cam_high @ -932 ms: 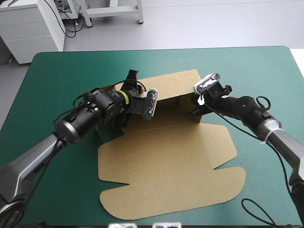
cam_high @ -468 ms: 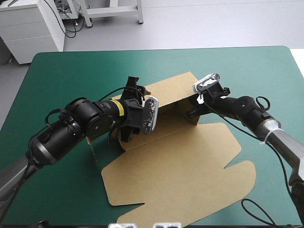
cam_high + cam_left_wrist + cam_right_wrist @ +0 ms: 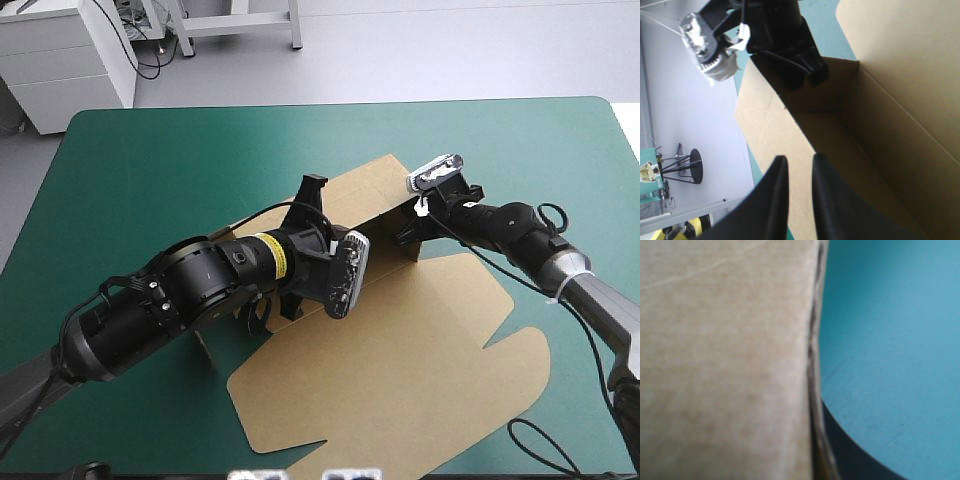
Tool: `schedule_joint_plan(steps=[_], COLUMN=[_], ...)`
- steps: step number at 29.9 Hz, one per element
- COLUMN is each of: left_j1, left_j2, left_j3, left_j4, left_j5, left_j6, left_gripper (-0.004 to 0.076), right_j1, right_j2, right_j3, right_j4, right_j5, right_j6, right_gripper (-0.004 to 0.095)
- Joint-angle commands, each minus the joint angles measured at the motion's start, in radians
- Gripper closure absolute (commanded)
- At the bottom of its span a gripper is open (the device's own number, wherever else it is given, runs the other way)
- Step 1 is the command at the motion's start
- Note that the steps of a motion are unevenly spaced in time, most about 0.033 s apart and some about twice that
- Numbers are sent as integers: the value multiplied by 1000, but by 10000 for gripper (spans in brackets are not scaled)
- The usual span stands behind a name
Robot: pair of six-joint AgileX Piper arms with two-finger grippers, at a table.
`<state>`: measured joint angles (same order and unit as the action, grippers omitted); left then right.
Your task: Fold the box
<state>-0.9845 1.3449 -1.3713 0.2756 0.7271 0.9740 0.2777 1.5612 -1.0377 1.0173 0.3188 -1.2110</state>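
The brown box (image 3: 400, 370) has slid further toward the bench's (image 3: 150, 160) near right corner. Now nearer mid-bench, the left gripper (image 3: 796, 160) is closing its jaws over the raised wall; the right gripper (image 3: 408, 235) has its jaws pinching that wall's end.

- We've got the box (image 3: 375, 190) sitting roughly mid-table (image 3: 130, 160), with the far edge and both side edges well away from it.
- The lid (image 3: 400, 370) lies flat on the near side and spreads off toward the right. The raised walls stand behind it, on the far side.
- The left gripper (image 3: 796, 162) is at the raised part, and we can see a wall's top edge running below its fingers.
- The right gripper (image 3: 407, 232) is to the right of the left one, at the right-hand corner of that wall, with board between its fingers.
- A side flap (image 3: 204, 352) sticks up at the box's left end.
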Motion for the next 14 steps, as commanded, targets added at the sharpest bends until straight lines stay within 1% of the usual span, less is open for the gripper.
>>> schedule_joint_plan(steps=[1, 4, 7, 9, 11, 14], left_j1=[-7, -3, 53, 125, 239, 406], left_j2=[-38, -36, -24, -14, -4, -3], left_j3=[-64, -111, -178, -216, -248, -262], left_j4=[23, 25, 25, 17, -18, -177], left_j5=[-46, 27, 121, 194, 253, 281], left_j6=[-35, -59, -127, -178, -244, -265], left_gripper=[710, 710, 710, 710, 710, 710], right_j1=[1, 1, 1, 1, 1, 1], right_j2=[-38, -38, -38, -38, -40, -42], right_j3=[-28, -28, -28, -28, -28, -28], right_j4=[22, 22, 22, 22, 22, 14], right_j5=[-14, -18, -27, -30, -32, -32], right_j6=[2, 2, 2, 2, 2, 2], right_gripper=[927, 927, 927, 927, 927, 927])
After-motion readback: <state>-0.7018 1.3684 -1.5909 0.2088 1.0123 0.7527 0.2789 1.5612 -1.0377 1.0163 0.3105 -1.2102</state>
